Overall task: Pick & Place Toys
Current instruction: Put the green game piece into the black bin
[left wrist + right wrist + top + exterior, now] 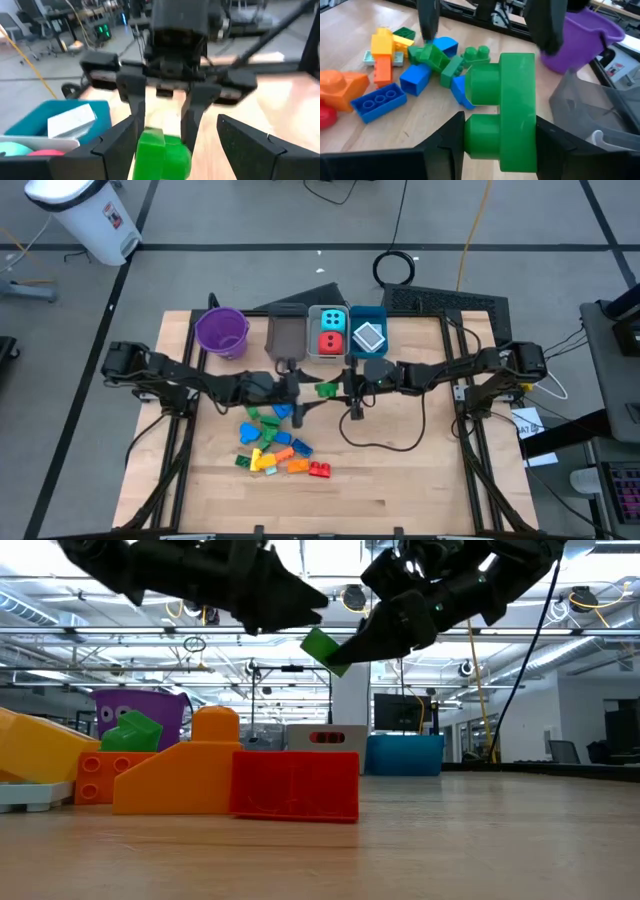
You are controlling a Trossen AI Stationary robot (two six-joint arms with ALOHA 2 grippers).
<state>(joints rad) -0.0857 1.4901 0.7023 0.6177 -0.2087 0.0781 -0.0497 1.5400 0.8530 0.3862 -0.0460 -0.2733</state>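
Green brick (322, 648) clamped in right tool (345, 652), raised above table; red brick (295, 784), orange brick (185, 775) in foreground

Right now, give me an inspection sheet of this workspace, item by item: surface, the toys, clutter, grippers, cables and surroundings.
Surface: wooden table, bare toward its front edge.
Job's things: brick pile left of centre; green brick held up off the table; cyan die and red die in the white bin; white flat piece in the blue bin.
Clutter: purple bucket and grey bin at the back.
Grippers: right gripper shut on the green brick; left gripper facing it, jaws open on either side of the brick.
Cables: black cable looping over the table; coiled cable on the floor.
Surroundings: white bin on the floor, far left.
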